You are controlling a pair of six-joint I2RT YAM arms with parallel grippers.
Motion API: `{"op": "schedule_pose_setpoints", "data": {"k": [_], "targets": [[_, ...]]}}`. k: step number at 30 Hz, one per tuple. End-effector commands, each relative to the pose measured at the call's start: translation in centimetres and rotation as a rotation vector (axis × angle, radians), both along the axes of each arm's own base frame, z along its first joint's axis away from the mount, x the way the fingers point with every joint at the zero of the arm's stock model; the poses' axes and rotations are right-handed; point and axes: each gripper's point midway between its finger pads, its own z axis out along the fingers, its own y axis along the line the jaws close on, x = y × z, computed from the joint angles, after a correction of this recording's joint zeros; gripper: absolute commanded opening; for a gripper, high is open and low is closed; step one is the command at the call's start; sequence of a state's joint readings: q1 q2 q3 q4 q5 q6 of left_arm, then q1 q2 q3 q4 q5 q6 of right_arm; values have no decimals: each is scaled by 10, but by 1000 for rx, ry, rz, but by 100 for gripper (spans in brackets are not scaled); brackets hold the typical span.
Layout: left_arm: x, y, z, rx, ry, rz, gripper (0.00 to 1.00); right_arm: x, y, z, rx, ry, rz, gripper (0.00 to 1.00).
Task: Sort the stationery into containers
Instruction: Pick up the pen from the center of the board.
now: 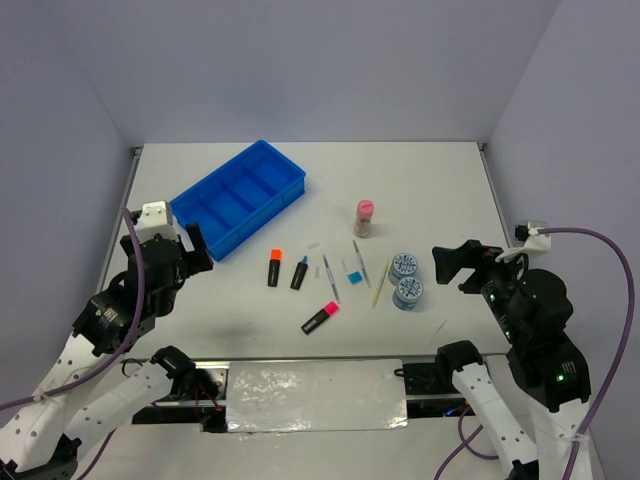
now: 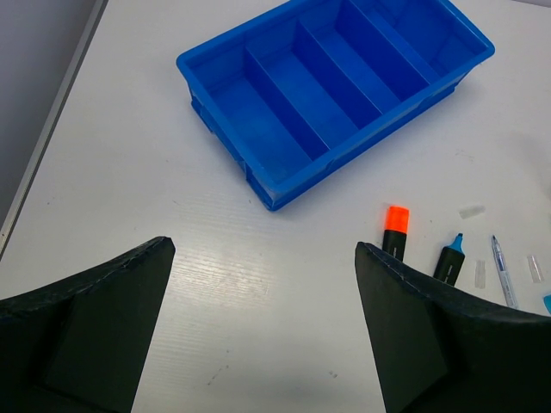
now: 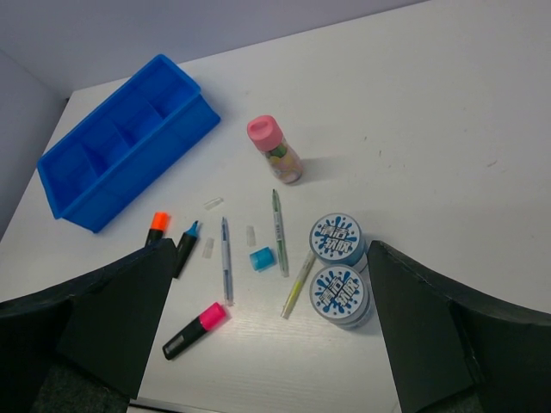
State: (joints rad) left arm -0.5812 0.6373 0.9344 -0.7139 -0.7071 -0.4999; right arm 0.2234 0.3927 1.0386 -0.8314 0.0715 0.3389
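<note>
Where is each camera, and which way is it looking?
Top camera: above and behind, looking down on the table; both arms, left claw and right claw open.
Left wrist: on the left arm, facing the blue tray; its black fingers show.
Right wrist: on the right arm, facing the discs; its fingers show.
Both wrists see the tray and orange highlighter.

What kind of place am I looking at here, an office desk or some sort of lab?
Most likely a robotics lab test cell: a white table boxed in by plain walls, a left arm and right arm bolted at its near edge, stationery laid beside a blue tray.
</note>
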Motion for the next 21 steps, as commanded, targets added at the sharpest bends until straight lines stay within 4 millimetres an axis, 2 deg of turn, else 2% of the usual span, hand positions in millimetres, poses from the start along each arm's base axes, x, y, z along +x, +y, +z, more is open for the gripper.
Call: {"op": "schedule_pose_setpoints", "data": {"k": [1, 9, 12, 13, 15, 18, 19, 21], "targets": [[3, 0, 9, -12, -36, 9, 99, 0, -1, -1, -8, -10, -1, 100], [3, -17, 11, -60, -42, -82, 99, 3, 12, -3, 17, -17, 60, 100], [3, -43, 13, -146, -41, -191, 99, 5, 22, -7, 31, 4, 113, 100], [4, -60, 8, -174, -14, -262, 99, 7, 22, -13, 31, 18, 109, 100], [10, -77, 4, -209, 13, -309, 99, 12, 20, -22, 38, 55, 79, 100], [27, -105, -13, -231, 130, -327, 99, 18, 28, -33, 37, 94, 119, 100], [38, -117, -24, -220, 174, -329, 99, 18, 35, -37, 46, 109, 155, 100], [46, -132, -35, -206, 208, -338, 99, 23, 42, -42, 49, 134, 190, 100]]}}
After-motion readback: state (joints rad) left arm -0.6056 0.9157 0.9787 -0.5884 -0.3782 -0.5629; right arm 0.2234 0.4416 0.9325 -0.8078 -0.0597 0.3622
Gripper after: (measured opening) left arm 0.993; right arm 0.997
